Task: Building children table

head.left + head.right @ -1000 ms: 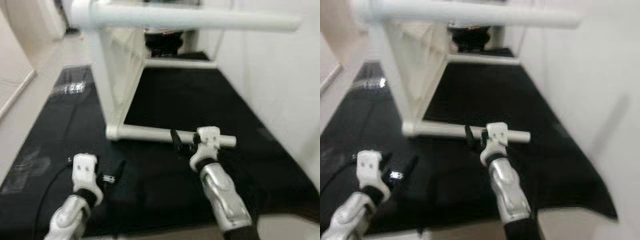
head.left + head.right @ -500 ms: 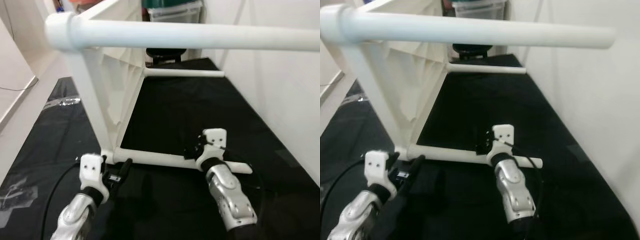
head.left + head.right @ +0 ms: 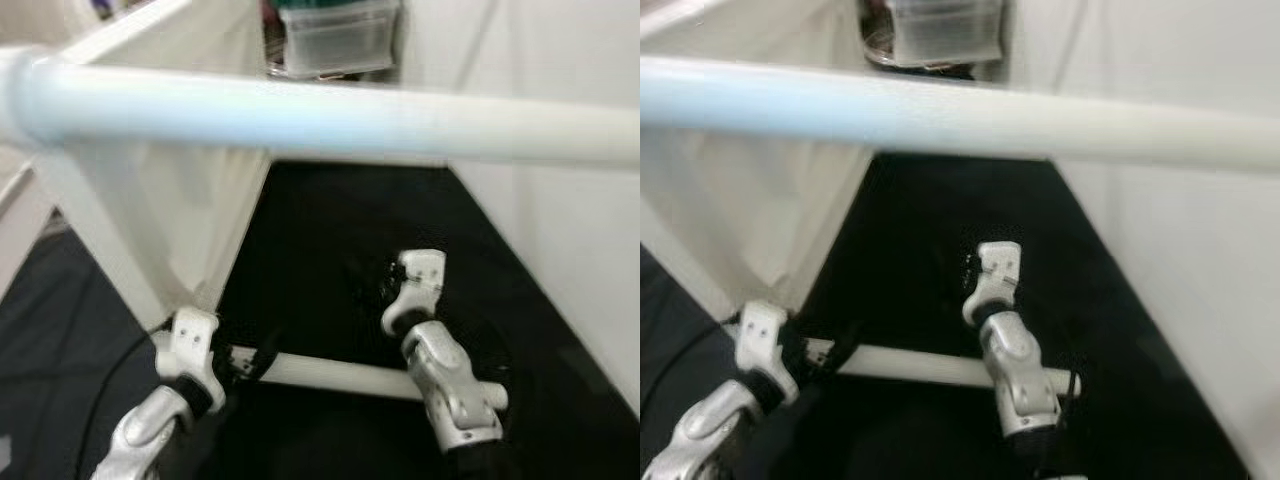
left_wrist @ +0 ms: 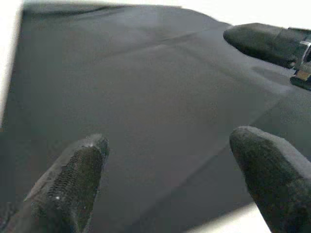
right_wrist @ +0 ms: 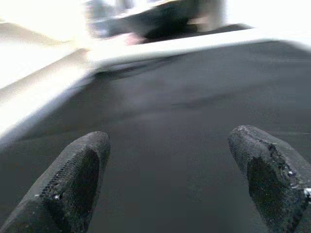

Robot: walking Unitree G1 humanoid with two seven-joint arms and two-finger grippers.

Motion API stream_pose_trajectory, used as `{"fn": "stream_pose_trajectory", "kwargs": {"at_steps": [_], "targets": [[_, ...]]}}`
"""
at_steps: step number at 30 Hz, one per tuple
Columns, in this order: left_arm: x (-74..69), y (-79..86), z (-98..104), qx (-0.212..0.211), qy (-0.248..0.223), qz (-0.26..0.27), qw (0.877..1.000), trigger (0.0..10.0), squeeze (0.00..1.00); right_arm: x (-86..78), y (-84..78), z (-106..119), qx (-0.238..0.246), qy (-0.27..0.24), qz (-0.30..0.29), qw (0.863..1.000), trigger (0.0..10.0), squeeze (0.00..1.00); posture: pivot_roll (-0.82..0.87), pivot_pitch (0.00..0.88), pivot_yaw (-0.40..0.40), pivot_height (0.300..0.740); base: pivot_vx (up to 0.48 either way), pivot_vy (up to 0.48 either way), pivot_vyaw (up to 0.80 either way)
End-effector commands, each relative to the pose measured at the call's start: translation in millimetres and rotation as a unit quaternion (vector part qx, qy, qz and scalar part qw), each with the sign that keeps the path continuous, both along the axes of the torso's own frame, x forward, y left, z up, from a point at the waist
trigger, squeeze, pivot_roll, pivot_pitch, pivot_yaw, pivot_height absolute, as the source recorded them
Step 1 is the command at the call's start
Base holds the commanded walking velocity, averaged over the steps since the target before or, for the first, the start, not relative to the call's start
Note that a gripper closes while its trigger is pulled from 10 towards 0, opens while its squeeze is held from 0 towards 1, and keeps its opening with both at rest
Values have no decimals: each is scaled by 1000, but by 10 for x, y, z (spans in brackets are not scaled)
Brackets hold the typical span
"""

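Table frame (image 3: 150, 190), white and lying on its side on a black mat (image 3: 330, 230), fills the space ahead of both pincers. One white leg (image 3: 330, 120) crosses blurred and close above them, its ends cut off by the picture edges. A lower white leg (image 3: 330, 372) lies on the mat between the two arms, partly hidden behind the right arm. The left pincer (image 3: 250, 362) sits at that leg's near end; whether it touches is hard to tell. Its wrist view shows its fingers (image 4: 68, 187) spread wide over bare mat. The right pincer (image 3: 378, 288) hovers beyond the lower leg, fingers (image 5: 77, 179) wide apart, gripping nothing. A clear box (image 3: 335, 35) stands far behind, blurred.
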State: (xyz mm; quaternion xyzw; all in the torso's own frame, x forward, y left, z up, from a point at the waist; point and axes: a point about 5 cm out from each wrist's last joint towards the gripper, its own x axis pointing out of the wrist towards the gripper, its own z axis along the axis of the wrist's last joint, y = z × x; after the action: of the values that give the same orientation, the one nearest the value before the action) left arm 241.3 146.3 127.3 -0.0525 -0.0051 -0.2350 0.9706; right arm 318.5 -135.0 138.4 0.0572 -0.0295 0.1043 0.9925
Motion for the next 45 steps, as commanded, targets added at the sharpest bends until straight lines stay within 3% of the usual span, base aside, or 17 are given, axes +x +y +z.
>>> {"fn": "stream_pose_trajectory", "kwargs": {"at_steps": [1,3,6,13,17,18,23,25,26,27,29,30,32,36,38,39,45], "targets": [[-24,57,-47,9,11,21,1000,10000,0,-27,-16,-28,5,5,0,1000,10000,0,26,134,47,740,0,0,0],[-18,83,-51,10,11,31,999,10000,0,-30,-18,-23,3,4,1,1000,10000,0,26,134,47,740,0,0,0],[-34,160,-57,12,13,58,998,10000,0,-97,-15,86,-26,-38,43,998,10000,0,21,140,50,740,0,0,0],[-149,214,-44,44,5,99,994,10000,0,-289,-27,325,-117,-103,133,979,10000,0,8,147,58,740,0,0,0],[-207,188,-6,50,-4,101,994,10000,0,-321,-66,388,-143,-113,131,975,10000,0,7,147,57,740,0,0,0],[-291,114,78,53,-23,82,995,0,0,-369,-143,482,-170,-126,106,972,10000,0,1,151,57,740,0,0,0],[-339,91,122,50,-34,74,995,0,0,-504,-180,597,-178,-144,88,969,10000,0,-6,154,57,740,0,0,0],[-315,148,98,43,-30,87,995,0,0,-686,-111,665,-219,-167,127,953,10000,0,-29,157,69,740,0,0,0],[-315,148,98,43,-30,87,995,0,0,-686,-111,665,-219,-167,127,953,10000,0,-29,157,69,740,0,0,0],[-303,169,91,40,-29,93,994,0,0,-752,-91,681,-247,-175,147,942,10000,0,-29,157,69,740,0,0,0],[-270,209,74,33,-26,105,994,0,0,-808,-204,783,-333,-196,147,911,10000,0,-56,161,93,740,0,0,0],[-270,209,74,33,-26,105,994,0,0,-808,-204,783,-333,-196,147,911,10000,0,-56,161,93,740,0,0,0],[-248,219,59,29,-23,106,994,0,0,-799,-326,846,-377,-203,126,895,10000,0,-63,160,97,740,0,0,0],[-233,199,47,36,-18,104,994,0,0,-774,-407,812,-392,-190,109,893,10000,0,-64,156,97,740,0,0,0],[-222,182,36,38,-9,103,994,0,0,-756,-417,770,-385,-180,100,900,10000,0,-55,153,94,740,0,0,0],[-209,167,31,47,-4,103,994,10000,0,-730,-405,724,-375,-171,93,906,10000,0,-48,149,89,740,0,0,0],[-192,169,-35,93,27,116,989,10000,0,-641,-217,621,-345,-160,103,919,10000,0,-29,137,78,740,-250,0,0]]}}
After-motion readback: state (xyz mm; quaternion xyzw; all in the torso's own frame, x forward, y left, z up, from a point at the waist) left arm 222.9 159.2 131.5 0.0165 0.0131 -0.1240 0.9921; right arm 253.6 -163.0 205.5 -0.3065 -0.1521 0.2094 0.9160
